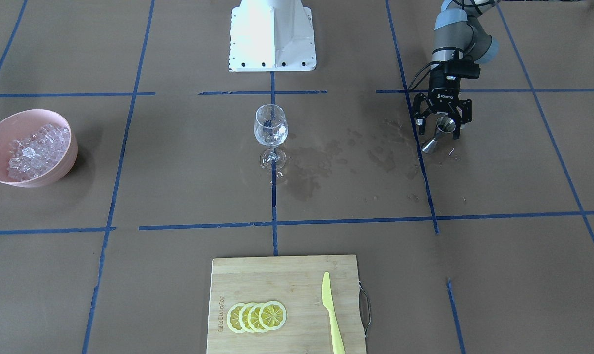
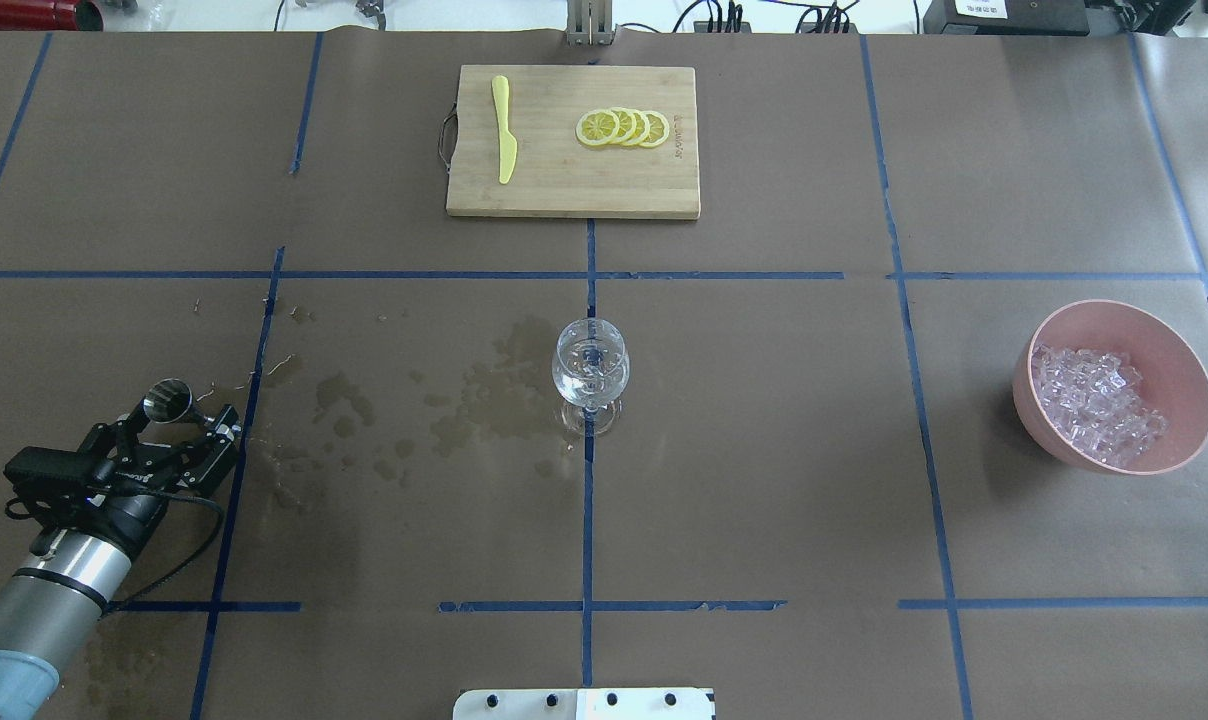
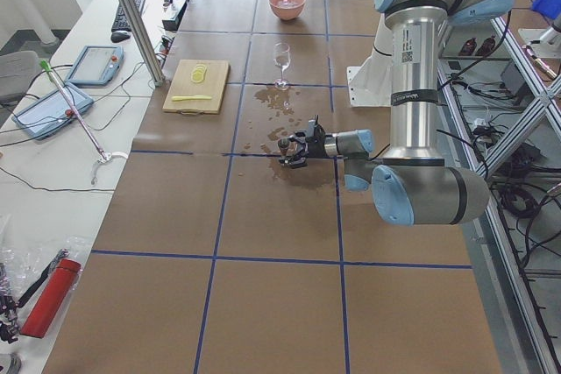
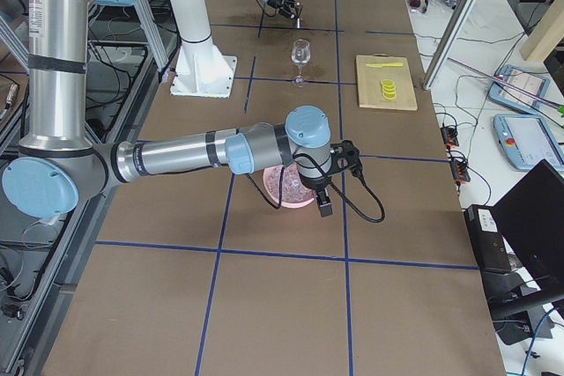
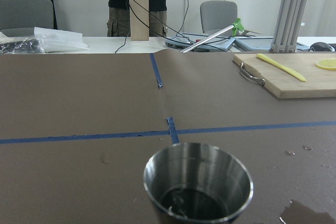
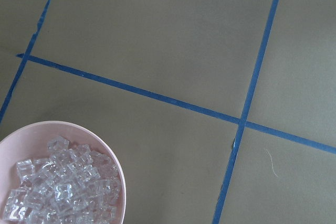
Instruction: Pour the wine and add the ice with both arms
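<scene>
My left gripper [image 1: 440,132] lies low over the table at the robot's left, also in the overhead view [image 2: 179,418]. It is open, its jaws on either side of an upright steel jigger [image 1: 438,133] that fills the bottom of the left wrist view [image 5: 197,184]. A clear wine glass [image 1: 271,129] stands at the table's middle [image 2: 590,365]. The ice [image 1: 34,150] fills a pink bowl [image 1: 56,172] at the robot's right [image 2: 1179,360]. My right gripper [image 4: 324,209] shows only in the exterior right view, raised near the bowl; I cannot tell if it is open or shut.
A wooden cutting board [image 1: 277,280] on the operators' side carries lemon slices [image 1: 256,316] and a yellow-green knife [image 1: 331,314]. Wet stains [image 1: 316,167] spread between glass and jigger. The white robot base [image 1: 272,34] stands behind the glass.
</scene>
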Motion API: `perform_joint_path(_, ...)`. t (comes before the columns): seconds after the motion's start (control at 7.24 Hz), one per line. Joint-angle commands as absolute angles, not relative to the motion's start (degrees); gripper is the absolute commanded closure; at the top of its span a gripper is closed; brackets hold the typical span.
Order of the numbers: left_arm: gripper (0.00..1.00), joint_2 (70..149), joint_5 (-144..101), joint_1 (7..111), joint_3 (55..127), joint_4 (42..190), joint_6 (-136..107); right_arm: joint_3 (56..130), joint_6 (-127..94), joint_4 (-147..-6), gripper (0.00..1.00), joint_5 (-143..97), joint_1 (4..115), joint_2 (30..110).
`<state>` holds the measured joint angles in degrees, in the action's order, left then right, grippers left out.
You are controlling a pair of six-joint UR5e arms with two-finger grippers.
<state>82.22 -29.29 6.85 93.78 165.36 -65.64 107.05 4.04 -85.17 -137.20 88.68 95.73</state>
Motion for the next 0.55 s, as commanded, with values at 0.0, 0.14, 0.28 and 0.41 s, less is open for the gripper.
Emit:
perform_joint_path(0.0,0.0,82.18,-24.72,6.94,93.96,169.43,-65.22,107.05,4.04,-85.17,0.0,-137.2,88.68,95.71)
perform_joint_path(0.14,0.0,82.18,-23.22,6.94,93.96,172.5,-65.13,107.05,4.04,-85.17,0.0,-137.2,88.68,95.71)
perform_joint_path(0.28,0.0,82.18,-21.81,6.86,93.87,173.66,-65.04,107.05,4.04,-85.17,0.0,-137.28,88.68,95.71)
perform_joint_path(0.41,0.0,82.18,-21.54,6.86,93.95,173.76,-65.04,107.05,4.04,-85.17,0.0,-137.29,88.68,95.71)
